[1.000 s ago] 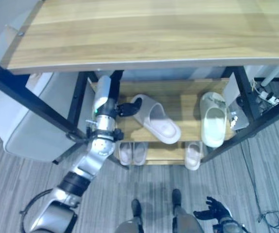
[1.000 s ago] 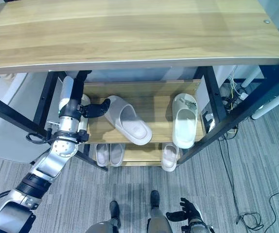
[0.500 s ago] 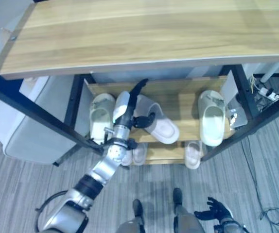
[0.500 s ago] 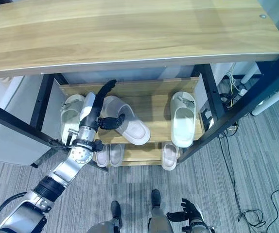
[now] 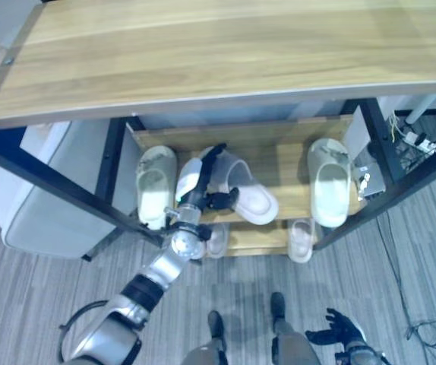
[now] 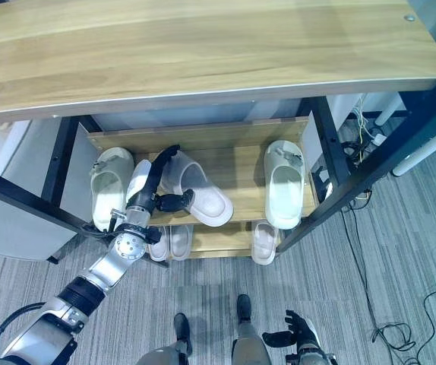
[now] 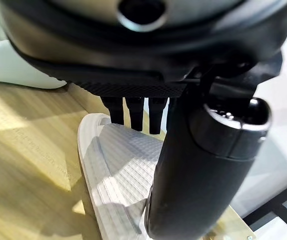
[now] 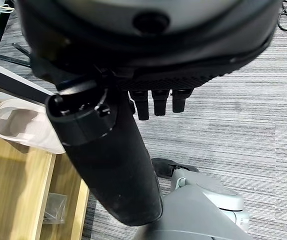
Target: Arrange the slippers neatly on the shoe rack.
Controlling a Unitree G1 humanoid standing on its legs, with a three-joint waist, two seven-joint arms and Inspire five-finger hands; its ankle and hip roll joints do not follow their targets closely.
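We are about to pinch the pale, light, flexible foam slipper (image 5: 241, 190) lying askew mid-shelf on the wooden shoe rack (image 5: 290, 163), left hand (image 5: 216, 182) at its nine-o'clock edge; right hand (image 5: 332, 334) hangs relaxed.
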